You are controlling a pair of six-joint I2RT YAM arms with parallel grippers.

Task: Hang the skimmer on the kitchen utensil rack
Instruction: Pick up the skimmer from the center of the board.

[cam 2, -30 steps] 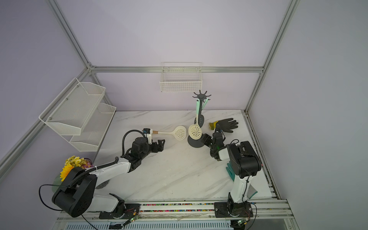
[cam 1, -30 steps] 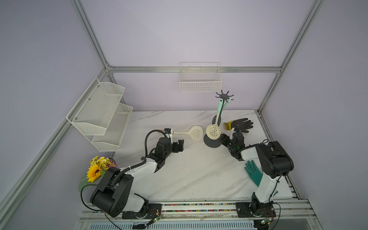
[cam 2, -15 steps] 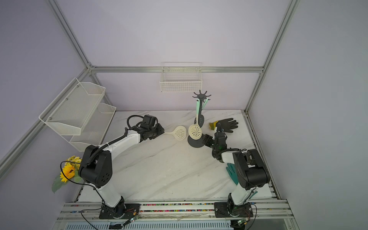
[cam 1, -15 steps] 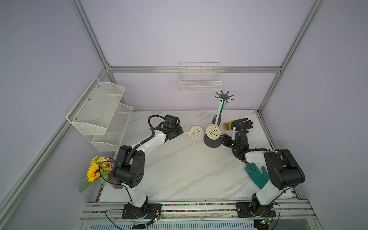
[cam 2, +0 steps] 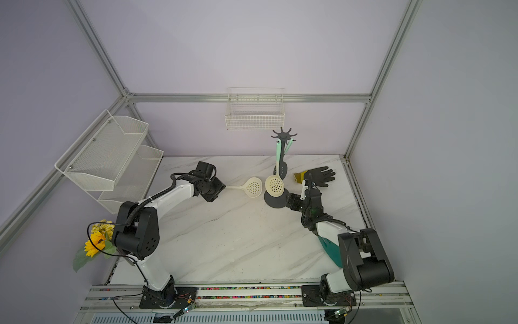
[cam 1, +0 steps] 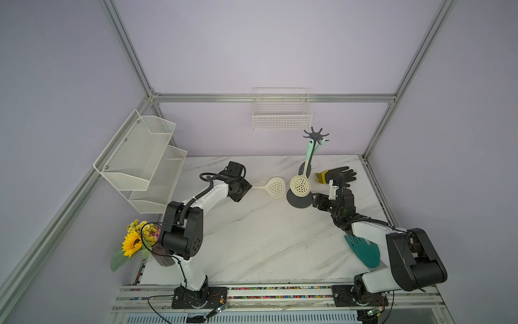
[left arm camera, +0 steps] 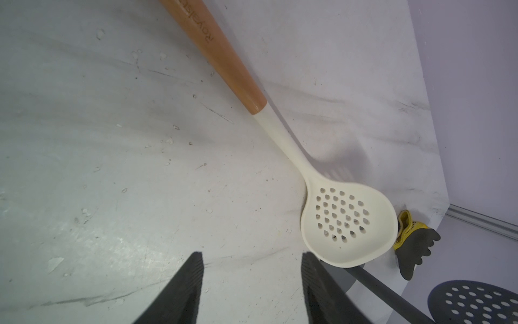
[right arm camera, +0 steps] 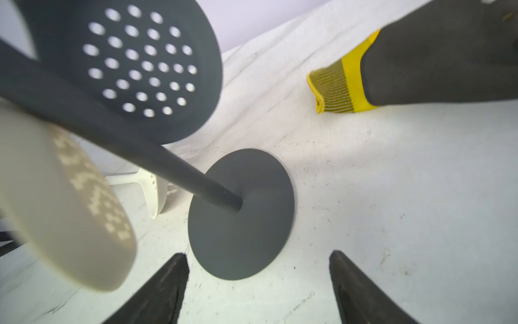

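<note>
Quick rundown, front of the counter (cam 1: 252,238) to the back.

There are two arms, mounted along the front edge. One bunch of sunflowers (cam 1: 134,241) sits just off the front left corner. One teal glove (cam 1: 364,249) lies flat near the right edge, partly under the right arm.

Further in there are three skimmers total. One is the loose skimmer (cam 1: 275,187), cream with a wooden handle. It lies flat toward the back, about midway across, bowl just left of the rack's base and handle pointing at the left edge. The other two hang from the one rack (cam 1: 298,202), which stands back right: a cream hanging skimmer (cam 1: 300,185) with a pale green handle, and a dark grey skimmer (cam 1: 305,168) behind it.

A second glove, the black glove (cam 1: 339,175) with a yellow cuff, lies by the back right corner. On the walls there's one two-tier mesh shelf (cam 1: 140,157) on the left and one wire basket (cam 1: 281,115) on the back rail.

Now the grippers:
- **left gripper (left arm camera: 251,255):** it's over the counter in front of the loose skimmer, jaws partway apart. There's only bare counter between its fingers (left arm camera: 179,289), so it grips nothing.
- **right gripper (right arm camera: 258,254):** it's spread wide and low, with the fingers (right arm camera: 162,289) either side of the near rim of the rack's base. It's empty, and I can't tell if it touches the base.
</note>
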